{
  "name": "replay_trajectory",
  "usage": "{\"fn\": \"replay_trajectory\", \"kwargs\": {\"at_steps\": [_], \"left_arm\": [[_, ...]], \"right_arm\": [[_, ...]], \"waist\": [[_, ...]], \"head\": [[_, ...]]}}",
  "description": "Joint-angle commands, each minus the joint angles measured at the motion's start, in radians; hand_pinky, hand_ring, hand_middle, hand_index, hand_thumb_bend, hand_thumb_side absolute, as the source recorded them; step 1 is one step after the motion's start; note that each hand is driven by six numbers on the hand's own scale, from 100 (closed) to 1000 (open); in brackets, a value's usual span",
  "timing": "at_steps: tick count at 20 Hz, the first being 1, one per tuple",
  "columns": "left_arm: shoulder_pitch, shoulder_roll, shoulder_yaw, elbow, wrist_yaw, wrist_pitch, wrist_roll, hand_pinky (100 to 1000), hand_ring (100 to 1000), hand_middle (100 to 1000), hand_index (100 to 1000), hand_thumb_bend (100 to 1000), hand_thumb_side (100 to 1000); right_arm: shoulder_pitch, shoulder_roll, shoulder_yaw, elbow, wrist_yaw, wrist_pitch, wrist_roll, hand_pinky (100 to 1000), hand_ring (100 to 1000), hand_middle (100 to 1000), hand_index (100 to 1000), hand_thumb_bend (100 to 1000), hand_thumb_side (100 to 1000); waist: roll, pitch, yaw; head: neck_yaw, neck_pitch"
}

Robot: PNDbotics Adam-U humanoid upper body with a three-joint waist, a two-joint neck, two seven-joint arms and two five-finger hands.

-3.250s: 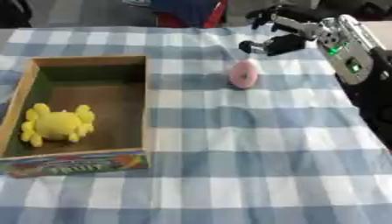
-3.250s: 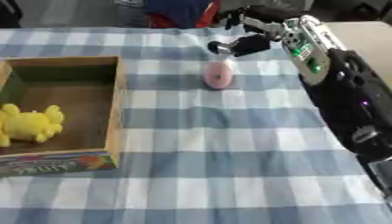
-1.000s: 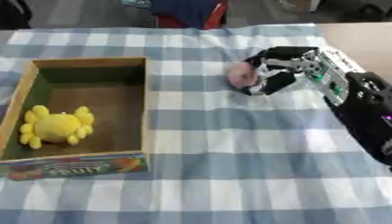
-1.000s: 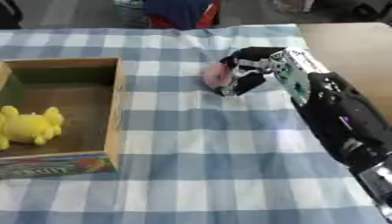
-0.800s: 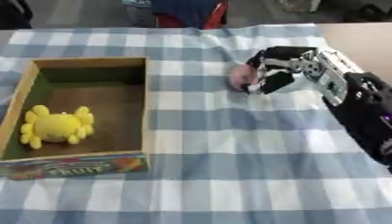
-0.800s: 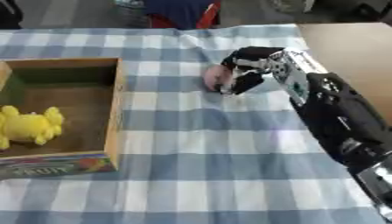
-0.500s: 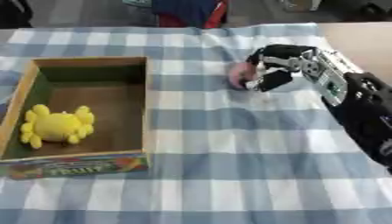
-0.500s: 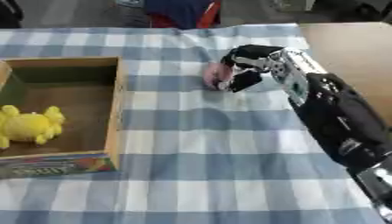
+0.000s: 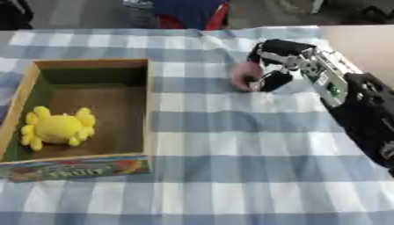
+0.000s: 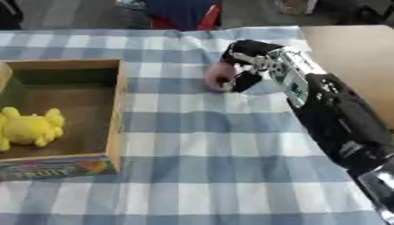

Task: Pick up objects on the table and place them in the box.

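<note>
R arm came in from the lower right edge of the frame, running diagonally up to center-right, mostly black w/ a silver-grey wrist section. R hand (image 9: 271, 66) sat upper center-right, palm down, fingers (image 9: 265, 46) arched over and thumb tucked under, curled round a small pink object (image 9: 245, 74). L hand and arm showed in neither view.

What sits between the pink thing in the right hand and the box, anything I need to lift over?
Only the box's own near wall. The right hand is curled round the pink object, and the checked cloth between them looks bare. A yellow toy lies in the box's front left; the rest is free.
</note>
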Motion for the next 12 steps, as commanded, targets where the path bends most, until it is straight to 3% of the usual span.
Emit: {"fn": "replay_trajectory", "kwargs": {"at_steps": [1, 7, 8, 9, 12], "left_arm": [[-0.008, 0.026, -0.001, -0.020, 0.001, 0.000, -0.002, 361, 591, 538, 810, 418, 566], [-0.008, 0.027, -0.001, -0.020, 0.001, 0.001, -0.001, 361, 591, 538, 811, 418, 565], [-0.007, 0.027, -0.001, -0.020, 0.001, 0.001, -0.001, 361, 591, 538, 811, 418, 564], [-0.007, 0.027, -0.001, -0.020, 0.001, 0.002, -0.001, 361, 591, 538, 811, 418, 564], [-0.007, 0.029, -0.001, -0.020, 0.001, 0.002, 0.000, 361, 591, 538, 811, 417, 563]], "right_arm": [[-0.027, -0.016, -0.008, -0.037, -0.016, 0.017, -0.040, 589, 639, 386, 500, 100, 159], [-0.051, -0.014, -0.015, -0.103, -0.067, 0.048, -0.072, 568, 585, 319, 421, 100, 145], [-0.056, -0.012, -0.015, -0.113, -0.073, 0.053, -0.074, 568, 583, 318, 419, 100, 246], [-0.061, -0.011, -0.015, -0.122, -0.079, 0.057, -0.077, 568, 582, 317, 420, 100, 147], [-0.080, -0.006, -0.014, -0.150, -0.093, 0.066, -0.084, 566, 576, 311, 415, 100, 156]], "waist": [[0.002, -0.023, -0.001], [0.001, -0.027, -0.002], [0.001, -0.027, -0.002], [0.001, -0.028, -0.002], [0.000, -0.031, -0.003]], "head": [[-0.002, -0.012], [-0.003, -0.011], [-0.003, -0.011], [-0.003, -0.010], [-0.003, -0.010]]}}
